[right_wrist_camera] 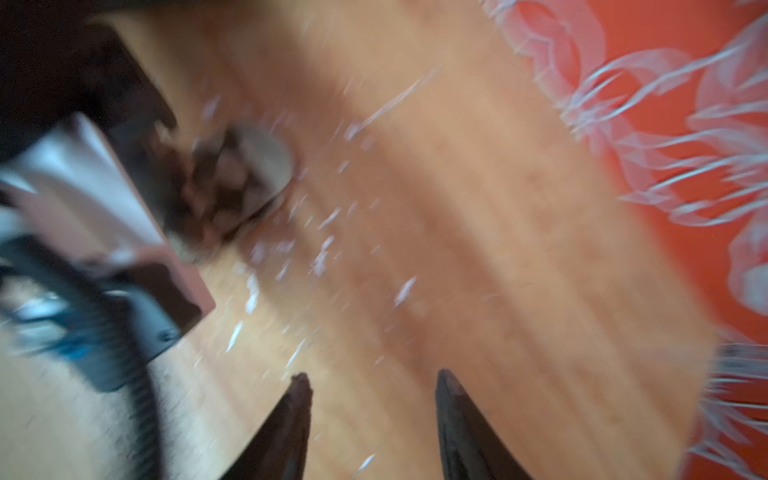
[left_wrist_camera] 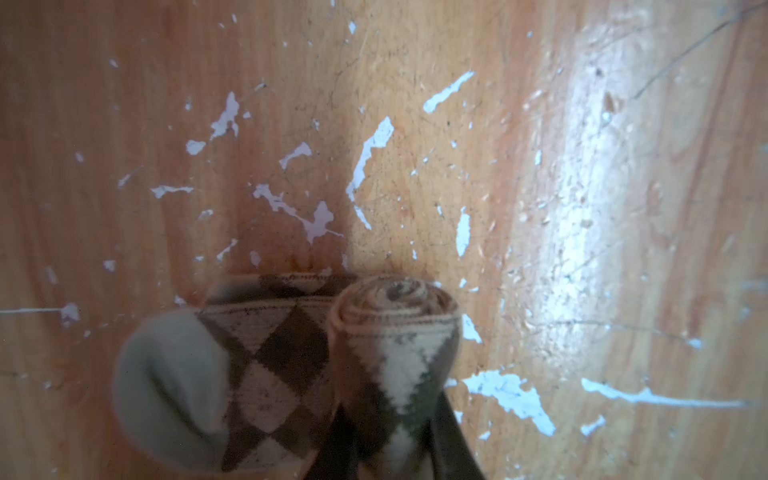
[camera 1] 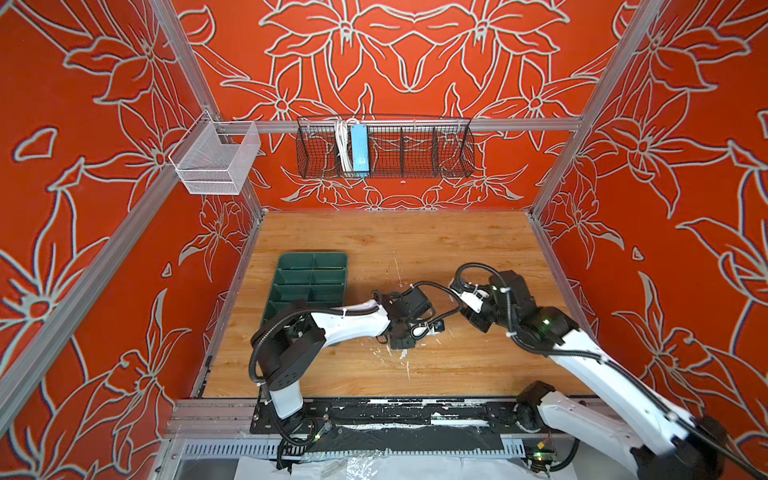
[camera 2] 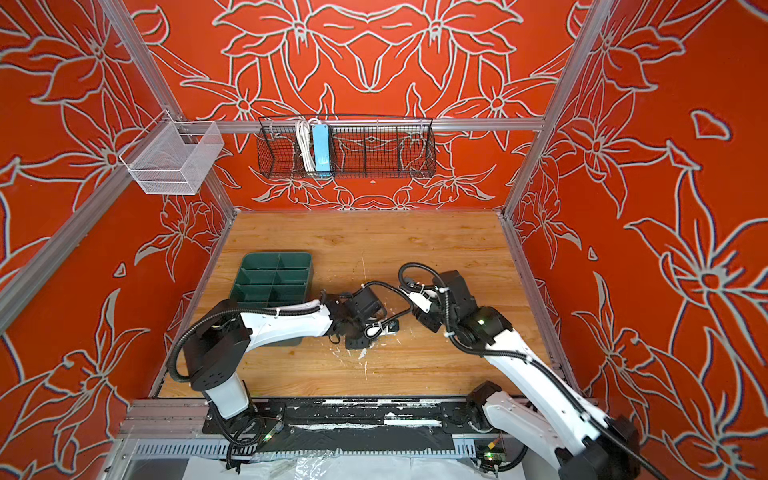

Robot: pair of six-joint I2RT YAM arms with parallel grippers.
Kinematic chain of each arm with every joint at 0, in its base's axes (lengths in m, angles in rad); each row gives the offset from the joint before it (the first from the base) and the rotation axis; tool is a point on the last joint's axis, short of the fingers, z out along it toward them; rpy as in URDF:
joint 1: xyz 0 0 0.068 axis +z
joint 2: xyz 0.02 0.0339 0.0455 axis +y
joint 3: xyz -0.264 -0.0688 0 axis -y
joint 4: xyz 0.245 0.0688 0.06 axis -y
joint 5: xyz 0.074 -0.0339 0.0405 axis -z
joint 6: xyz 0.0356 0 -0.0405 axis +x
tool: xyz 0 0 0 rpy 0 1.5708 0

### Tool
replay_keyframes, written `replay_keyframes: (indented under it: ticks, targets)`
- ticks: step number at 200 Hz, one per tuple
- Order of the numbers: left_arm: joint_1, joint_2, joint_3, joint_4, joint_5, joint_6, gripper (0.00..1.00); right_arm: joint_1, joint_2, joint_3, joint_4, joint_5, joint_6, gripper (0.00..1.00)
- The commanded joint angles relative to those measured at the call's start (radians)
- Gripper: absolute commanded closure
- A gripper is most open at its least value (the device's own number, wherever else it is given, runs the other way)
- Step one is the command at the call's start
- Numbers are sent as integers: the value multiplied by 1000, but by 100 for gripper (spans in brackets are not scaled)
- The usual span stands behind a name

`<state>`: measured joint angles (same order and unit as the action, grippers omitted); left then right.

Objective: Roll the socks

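The beige-and-brown argyle fabric sock lay half-rolled on the scuffed wooden counter, its roll pinched in the left jaws; the right jaws stood apart, empty. Loosening that pinch could let the springy roll unwind.

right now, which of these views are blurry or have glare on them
Right wrist view: heavy motion blur smears everything, the argyle sock included. Left wrist view: table fairly sharp with a bright glare band across it, but the near sock and left tool are soft, out of focus. Both top views: sharp and evenly lit, no strong glare on the table.
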<state>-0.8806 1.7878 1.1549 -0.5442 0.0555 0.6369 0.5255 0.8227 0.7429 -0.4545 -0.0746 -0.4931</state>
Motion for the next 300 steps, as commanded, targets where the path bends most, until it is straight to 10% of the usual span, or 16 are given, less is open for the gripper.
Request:
replay_keyframes:
  ticks: [1, 29, 62, 113, 229, 300]
  targets:
    - [81, 85, 90, -290, 271, 38, 85, 5, -224, -74, 199, -47, -110, 50]
    - [174, 182, 201, -399, 427, 41, 85, 5, -415, -140, 234, -233, -266, 47]
    - [269, 286, 327, -487, 510, 0, 83, 31, -293, -65, -43, -327, -344, 46]
    - [314, 386, 429, -558, 515, -13, 77, 401, 14, -204, 253, 20, -278, 41]
    - [324, 418, 468, -587, 526, -13, 77, 415, 696, -66, 569, 147, -294, 40]
    - [320, 350, 436, -538, 576, -2, 73, 412, 844, 69, 349, 138, -281, 90]
